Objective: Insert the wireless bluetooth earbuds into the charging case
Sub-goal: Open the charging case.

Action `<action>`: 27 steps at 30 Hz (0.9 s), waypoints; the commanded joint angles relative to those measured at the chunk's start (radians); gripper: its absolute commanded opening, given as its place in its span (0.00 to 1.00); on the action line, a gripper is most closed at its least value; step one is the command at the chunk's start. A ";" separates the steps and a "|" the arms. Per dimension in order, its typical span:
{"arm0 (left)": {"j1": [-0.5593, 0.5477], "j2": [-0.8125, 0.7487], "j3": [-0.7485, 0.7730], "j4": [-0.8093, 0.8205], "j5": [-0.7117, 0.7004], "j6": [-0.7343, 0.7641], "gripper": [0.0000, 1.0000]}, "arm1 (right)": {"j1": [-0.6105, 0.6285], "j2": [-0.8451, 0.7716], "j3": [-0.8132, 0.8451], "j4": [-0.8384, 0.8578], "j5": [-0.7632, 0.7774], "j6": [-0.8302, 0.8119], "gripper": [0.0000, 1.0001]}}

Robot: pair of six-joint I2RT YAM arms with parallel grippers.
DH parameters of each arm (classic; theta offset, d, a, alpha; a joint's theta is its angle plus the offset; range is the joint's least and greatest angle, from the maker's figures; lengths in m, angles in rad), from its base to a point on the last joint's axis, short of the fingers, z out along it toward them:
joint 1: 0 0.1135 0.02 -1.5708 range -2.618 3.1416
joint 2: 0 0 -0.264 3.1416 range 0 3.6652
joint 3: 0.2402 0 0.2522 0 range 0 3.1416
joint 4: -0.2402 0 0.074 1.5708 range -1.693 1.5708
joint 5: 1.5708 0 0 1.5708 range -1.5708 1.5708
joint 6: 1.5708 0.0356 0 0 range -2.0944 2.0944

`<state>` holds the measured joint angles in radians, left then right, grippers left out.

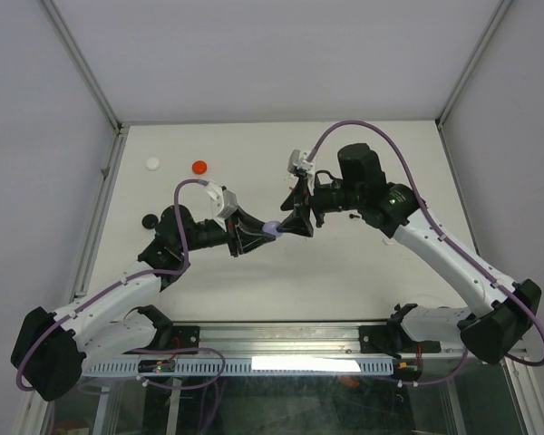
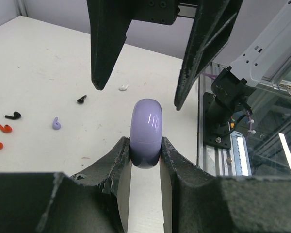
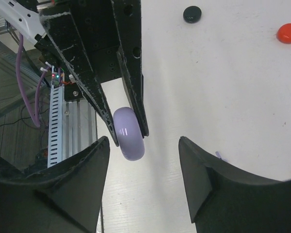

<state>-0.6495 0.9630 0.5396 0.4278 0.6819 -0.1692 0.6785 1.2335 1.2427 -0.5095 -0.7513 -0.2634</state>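
left hand [image 2: 144, 145] squeezes the purple case [image 2: 146, 124]; right hand [image 3: 143, 141] is open.
it looks hard, smooth and slippery, so we hold its flat sides.

Lavender charging case [image 2: 146, 133]: round, closed, clamped on edge in the jaws of the left gripper [image 2: 144, 141]. Earbuds [image 2: 56, 124]: black, red, lavender, white, scattered loose on the table [image 2: 48, 58].
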 commanded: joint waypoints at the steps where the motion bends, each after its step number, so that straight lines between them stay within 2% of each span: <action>1: -0.013 0.012 0.032 0.029 -0.012 -0.009 0.00 | 0.002 -0.046 -0.029 0.071 -0.065 0.003 0.63; 9: -0.012 0.040 0.021 0.144 0.048 -0.085 0.00 | 0.004 -0.009 -0.038 0.063 -0.024 -0.001 0.64; 27: -0.014 0.005 0.003 0.126 0.129 -0.049 0.00 | 0.004 -0.046 -0.035 0.072 0.106 -0.001 0.60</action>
<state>-0.6537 1.0061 0.5396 0.4992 0.7231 -0.2428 0.6861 1.2259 1.1961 -0.4919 -0.7170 -0.2630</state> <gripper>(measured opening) 0.257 0.604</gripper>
